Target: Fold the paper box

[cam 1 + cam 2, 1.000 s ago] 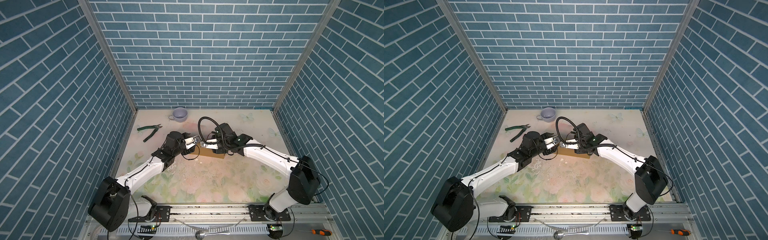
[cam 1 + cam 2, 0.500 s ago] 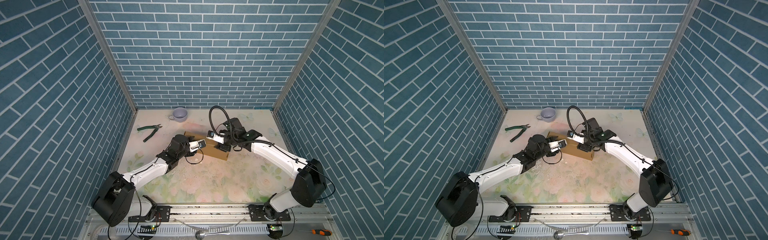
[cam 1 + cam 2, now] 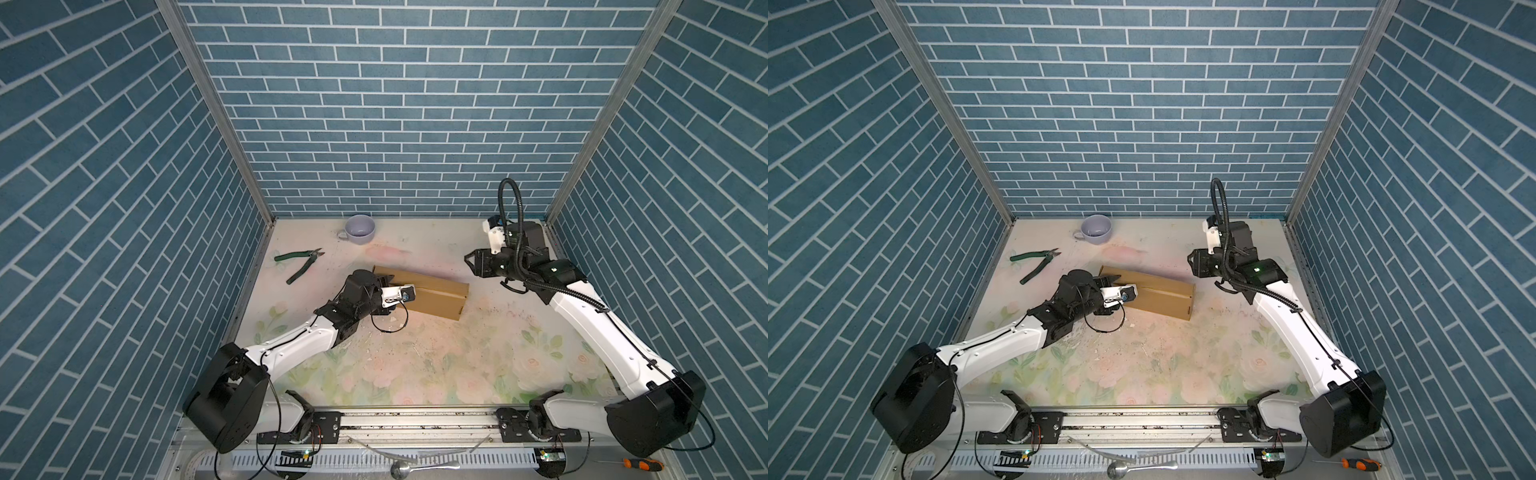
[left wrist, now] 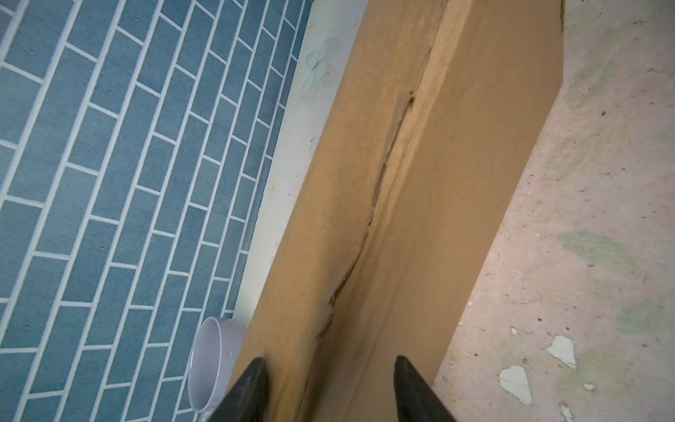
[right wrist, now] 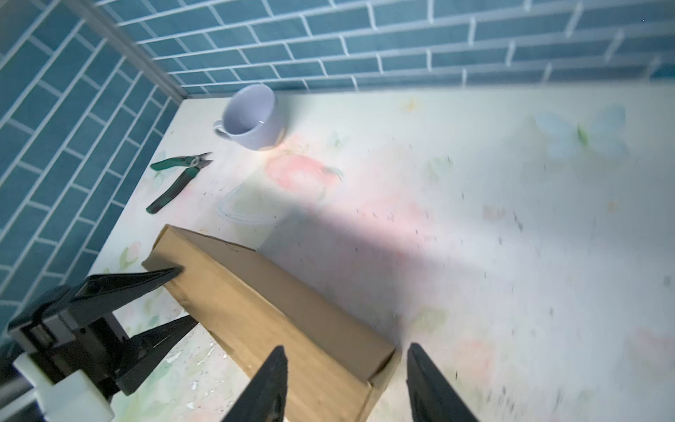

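Closed paper box (image 3: 432, 291) at centre of table (image 3: 419, 357). Spread left claw (image 4: 330, 369) over its left end. Spread right claw (image 5: 346, 350) apart from it, toward far right corner.

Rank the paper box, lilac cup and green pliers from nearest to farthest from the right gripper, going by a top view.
From the right gripper, in a top view:
1. paper box: in the middle, its right end close by the jaws.
2. lilac cup: at the back, left of centre.
3. green pliers: far left side.
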Tool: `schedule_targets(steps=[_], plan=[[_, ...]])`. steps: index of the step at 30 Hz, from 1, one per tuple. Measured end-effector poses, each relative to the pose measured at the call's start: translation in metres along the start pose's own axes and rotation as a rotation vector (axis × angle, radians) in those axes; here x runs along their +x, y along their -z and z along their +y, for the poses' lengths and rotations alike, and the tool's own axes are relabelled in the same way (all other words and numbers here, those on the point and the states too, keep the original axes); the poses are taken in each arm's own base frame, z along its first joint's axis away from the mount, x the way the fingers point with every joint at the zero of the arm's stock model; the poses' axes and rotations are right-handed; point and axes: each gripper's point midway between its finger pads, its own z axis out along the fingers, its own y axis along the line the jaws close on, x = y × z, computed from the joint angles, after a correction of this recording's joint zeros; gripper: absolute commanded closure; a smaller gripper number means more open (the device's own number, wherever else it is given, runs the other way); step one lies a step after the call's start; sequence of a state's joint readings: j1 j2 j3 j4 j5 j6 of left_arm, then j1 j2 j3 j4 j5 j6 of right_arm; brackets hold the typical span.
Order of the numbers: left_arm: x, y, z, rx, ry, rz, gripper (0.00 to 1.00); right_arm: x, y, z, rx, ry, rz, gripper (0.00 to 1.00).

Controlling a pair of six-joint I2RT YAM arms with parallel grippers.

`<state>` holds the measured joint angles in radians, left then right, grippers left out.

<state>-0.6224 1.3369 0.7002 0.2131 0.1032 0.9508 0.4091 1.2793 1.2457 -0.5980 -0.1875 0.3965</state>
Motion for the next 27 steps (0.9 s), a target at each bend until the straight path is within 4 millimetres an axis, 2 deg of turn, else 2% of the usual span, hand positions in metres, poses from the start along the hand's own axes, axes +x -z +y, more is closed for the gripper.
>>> schedule_targets(steps=[2, 5, 9, 13, 18, 20, 23, 27], plan=[[0.0, 0.001, -0.001, 0.004, 0.0, -0.001, 0.44, 0.018, 0.0, -0.01, 0.007, -0.138, 0.077, 0.39], [0.0, 0.001, -0.001, 0.005, 0.0, -0.002, 0.44, 0.043, 0.0, -0.013, -0.012, -0.268, 0.177, 0.37], [-0.002, 0.001, -0.002, 0.01, 0.0, -0.009, 0.44, 0.056, -0.003, -0.006, -0.061, -0.361, 0.236, 0.4], [-0.002, 0.001, -0.002, 0.01, 0.0, -0.01, 0.44, 0.066, -0.011, -0.002, -0.104, -0.419, 0.271, 0.48], [-0.003, 0.001, -0.002, 0.014, 0.001, -0.015, 0.44, 0.1, -0.029, -0.016, -0.086, -0.481, 0.342, 0.66], [-0.003, 0.0, -0.003, 0.016, 0.001, -0.016, 0.44, 0.097, -0.035, -0.015, -0.118, -0.491, 0.321, 0.73], [-0.002, 0.001, -0.003, 0.017, 0.001, -0.013, 0.44, 0.087, -0.041, -0.015, -0.142, -0.489, 0.285, 0.74], [-0.002, 0.001, -0.003, 0.018, 0.001, -0.012, 0.44, 0.085, -0.039, -0.017, -0.139, -0.496, 0.276, 0.61]])
